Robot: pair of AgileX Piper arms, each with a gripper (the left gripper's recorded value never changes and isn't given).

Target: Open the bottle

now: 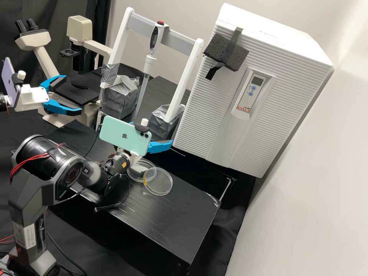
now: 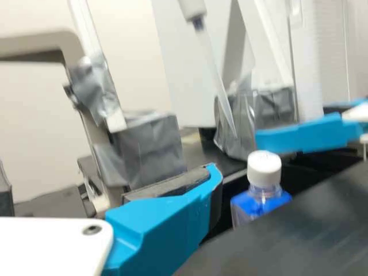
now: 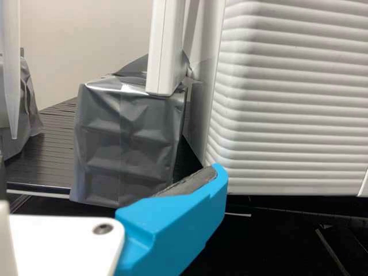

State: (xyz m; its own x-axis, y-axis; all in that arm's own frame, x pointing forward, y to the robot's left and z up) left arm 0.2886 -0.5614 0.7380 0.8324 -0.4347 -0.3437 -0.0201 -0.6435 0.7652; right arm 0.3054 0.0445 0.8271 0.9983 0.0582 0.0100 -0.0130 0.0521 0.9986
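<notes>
A small bottle [image 2: 261, 192] with a white cap [image 2: 264, 168] and blue liquid stands upright beyond the edge of the black bench [image 1: 172, 218]. In the left wrist view my left gripper's blue finger [image 2: 167, 221] is in the foreground to the left of the bottle and apart from it. Behind the cap is a blue finger [image 2: 310, 135] of the right gripper. In the high view my left gripper [image 1: 72, 93] hangs open at the far left in front of the microscope stage. My right gripper [image 1: 157, 140] is open beside the taped block, holding nothing, with one finger [image 3: 172, 224] showing in its wrist view.
Two clear petri dishes [image 1: 155, 180] lie on the bench near the right arm. A white pipette stand [image 1: 153, 34] with taped grey feet [image 1: 119, 94] carries a pipette [image 1: 151, 50]. A large white ribbed machine [image 1: 249, 88] stands close on the right, a microscope [image 1: 73, 50] at the back left.
</notes>
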